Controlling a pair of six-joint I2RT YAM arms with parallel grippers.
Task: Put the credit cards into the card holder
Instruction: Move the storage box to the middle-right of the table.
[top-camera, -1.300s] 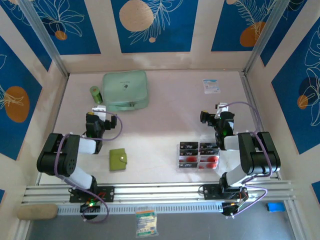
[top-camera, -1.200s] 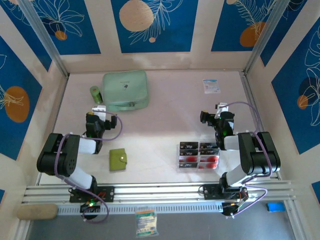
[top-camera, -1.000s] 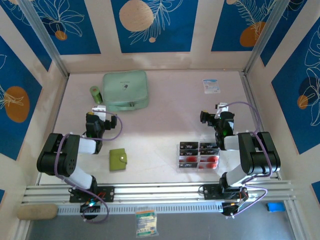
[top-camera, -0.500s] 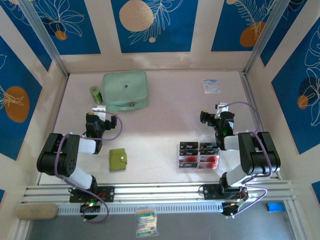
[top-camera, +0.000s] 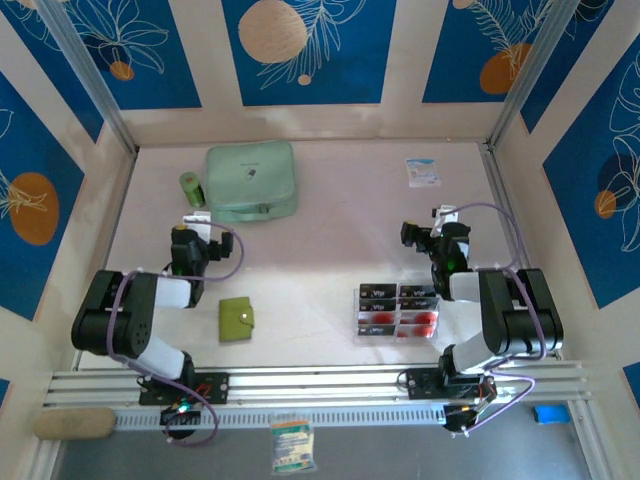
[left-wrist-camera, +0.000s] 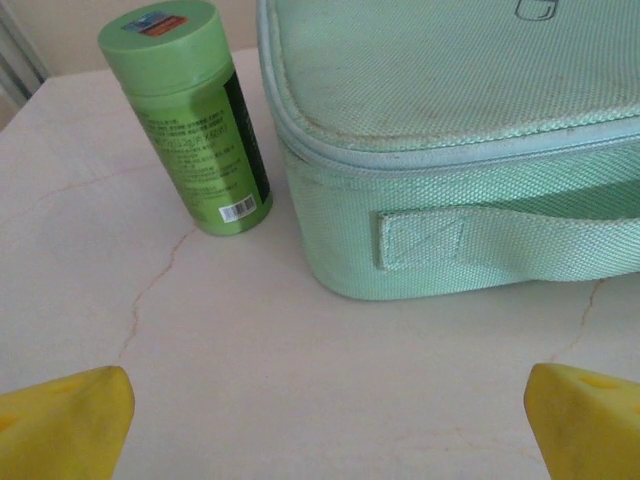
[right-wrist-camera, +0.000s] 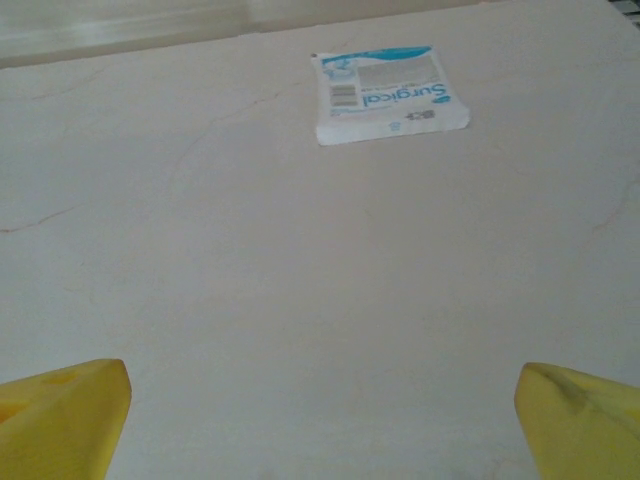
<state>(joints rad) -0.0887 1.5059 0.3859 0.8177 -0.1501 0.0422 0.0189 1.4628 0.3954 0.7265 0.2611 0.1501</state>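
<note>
The card holder (top-camera: 236, 319) lay folded shut, the credit cards (top-camera: 398, 310) apart from it, perhaps in a clear tray (top-camera: 360, 326). The left gripper (left-wrist-camera: 320, 425) and right gripper (right-wrist-camera: 320, 425) stood open.

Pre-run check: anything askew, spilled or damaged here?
Nothing stands out. The credit cards lie in a tidy grid, the card holder lies flat, the green bottle stands upright beside the mint case, the paper packet lies flat. Faint hairline veins mark the table.
</note>
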